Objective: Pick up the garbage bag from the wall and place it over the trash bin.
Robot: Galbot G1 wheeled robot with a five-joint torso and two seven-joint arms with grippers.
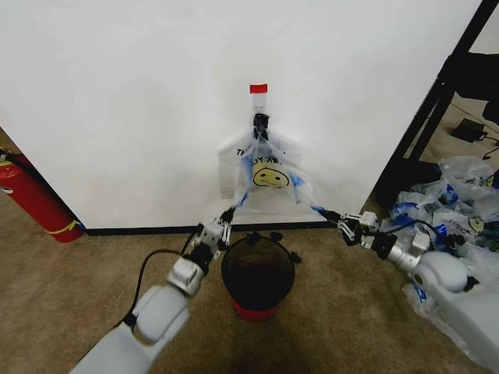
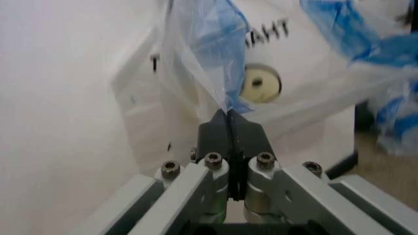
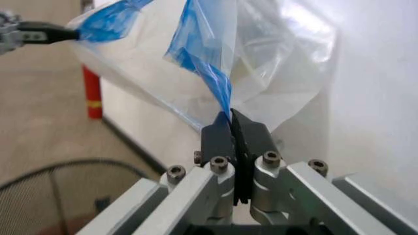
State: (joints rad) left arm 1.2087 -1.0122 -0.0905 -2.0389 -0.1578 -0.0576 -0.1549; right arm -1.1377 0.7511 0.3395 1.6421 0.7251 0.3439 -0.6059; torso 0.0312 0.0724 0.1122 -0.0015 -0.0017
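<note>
Bag spread between our two grippers, above the bin.
Our left gripper (image 1: 227, 216) fingers pinch one garbage bag (image 1: 269, 173) corner, right gripper (image 1: 337, 220) fingers the other; top hangs on the wall (image 1: 140, 93); trash bin (image 1: 258, 274) interior dark, contents indiscernible.

One garbage bag (image 1: 269, 175), one flat white bag (image 1: 234, 160) behind it, one trash bin (image 1: 258, 274), one fire extinguisher (image 1: 35, 199), one heap of bags (image 1: 456, 206), two grippers (image 1: 227, 216) (image 1: 340, 222).
</note>
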